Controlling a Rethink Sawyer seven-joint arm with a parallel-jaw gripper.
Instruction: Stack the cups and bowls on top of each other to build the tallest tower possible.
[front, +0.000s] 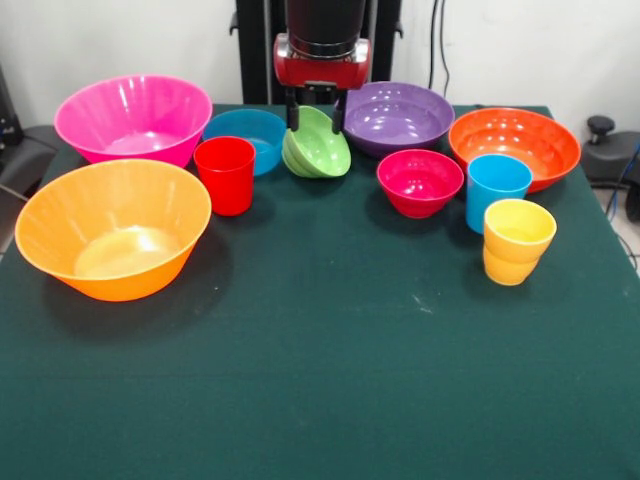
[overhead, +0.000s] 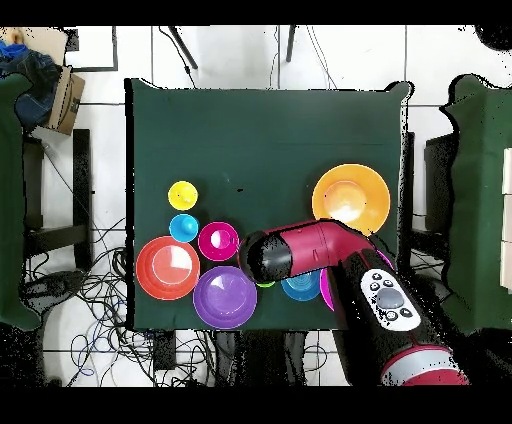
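Note:
My gripper (front: 316, 118) hangs at the back centre, wide open around the rim of the small green bowl (front: 318, 148), which tilts between the fingers. The small blue bowl (front: 247, 137) is just left of it and the purple bowl (front: 398, 117) just right. The red cup (front: 225, 174) stands in front of the blue bowl. The large pink bowl (front: 133, 118) and yellow-orange bowl (front: 113, 228) are at left. At right are the crimson-pink bowl (front: 420, 181), orange bowl (front: 514, 146), sky-blue cup (front: 497, 188) and yellow cup (front: 517, 240). In the overhead view the arm (overhead: 310, 250) hides the gripper.
The dark green cloth (front: 330, 380) covers the table, and its whole front half is open. From above, the yellow-orange bowl (overhead: 350, 198) sits apart at right, and the purple bowl (overhead: 225, 296) and orange bowl (overhead: 167, 267) sit near the table's edge.

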